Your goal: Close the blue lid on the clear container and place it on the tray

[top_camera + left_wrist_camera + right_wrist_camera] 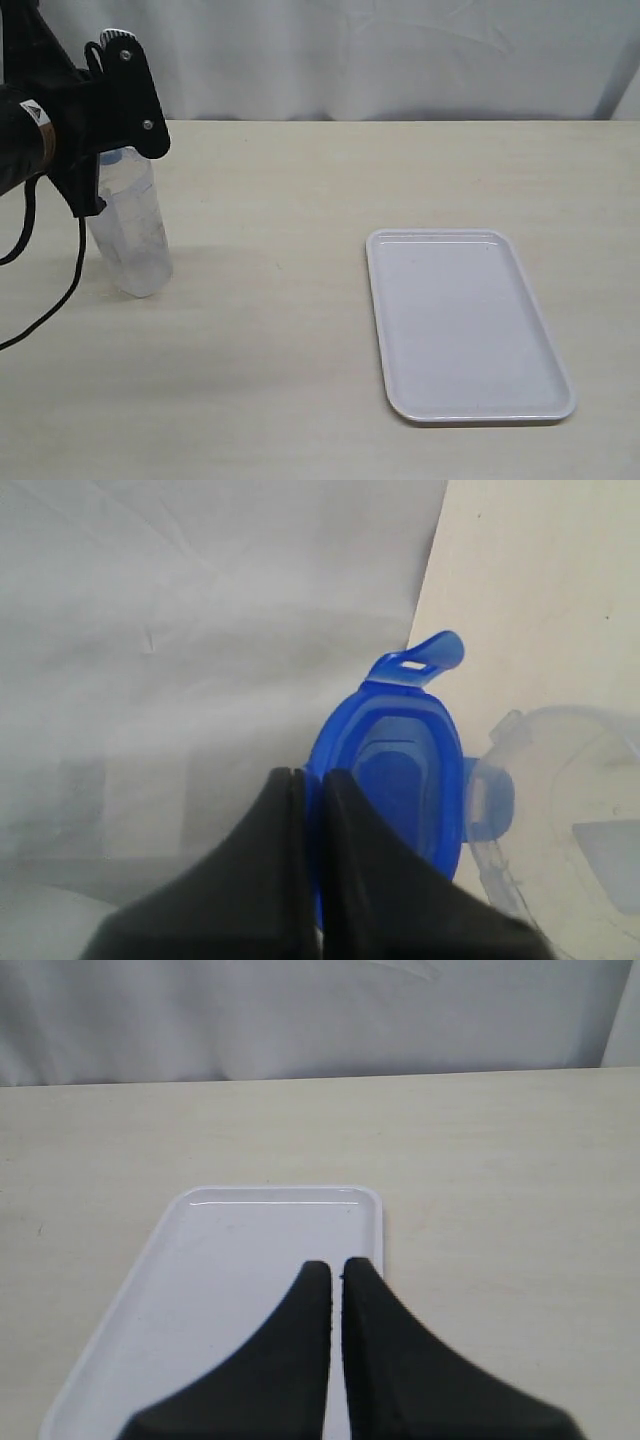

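Note:
My left gripper (310,775) is shut on the rim of the blue lid (400,780), which it holds edge-on with one snap flap sticking out. Right beside the lid is the open mouth of the clear container (575,830). In the exterior view the clear container (132,235) stands on the table at the far left, and the left gripper (105,160) sits at its top, hiding most of the lid. The white tray (465,325) lies flat to the right. My right gripper (330,1265) is shut and empty, held up short of the tray (230,1250) and pointing toward it.
A white curtain (350,55) hangs along the table's back edge. The pale table surface (270,300) stretches between container and tray. A black cable (60,290) trails from the left arm near the container.

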`<state>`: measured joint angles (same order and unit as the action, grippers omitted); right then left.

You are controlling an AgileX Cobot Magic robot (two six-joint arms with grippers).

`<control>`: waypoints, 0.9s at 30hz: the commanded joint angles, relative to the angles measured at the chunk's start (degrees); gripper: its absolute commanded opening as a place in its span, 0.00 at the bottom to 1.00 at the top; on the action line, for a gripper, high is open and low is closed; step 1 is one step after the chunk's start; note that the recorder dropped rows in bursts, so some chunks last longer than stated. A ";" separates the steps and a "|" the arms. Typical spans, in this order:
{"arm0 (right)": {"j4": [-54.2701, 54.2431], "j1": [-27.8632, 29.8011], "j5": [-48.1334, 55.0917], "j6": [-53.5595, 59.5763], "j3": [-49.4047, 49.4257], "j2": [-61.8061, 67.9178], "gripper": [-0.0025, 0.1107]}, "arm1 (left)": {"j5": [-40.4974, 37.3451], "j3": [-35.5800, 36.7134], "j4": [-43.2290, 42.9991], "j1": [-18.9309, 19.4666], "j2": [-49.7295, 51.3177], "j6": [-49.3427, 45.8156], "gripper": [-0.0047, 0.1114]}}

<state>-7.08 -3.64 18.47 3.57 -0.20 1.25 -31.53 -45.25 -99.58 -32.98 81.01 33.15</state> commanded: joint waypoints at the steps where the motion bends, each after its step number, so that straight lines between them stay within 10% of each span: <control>1: 0.02 -0.22 -0.21 -0.09 0.20 0.03 0.06 | 1.82 0.14 -0.36 -0.38 -0.30 -0.82 0.04; 27: 0.02 -0.22 -0.21 -0.09 0.20 0.03 0.06 | -2.26 3.89 -0.07 -4.37 -2.71 -1.44 0.04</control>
<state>-7.08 -3.64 18.47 3.57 -0.20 1.25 -33.23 -41.48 -99.85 -36.86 78.66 31.60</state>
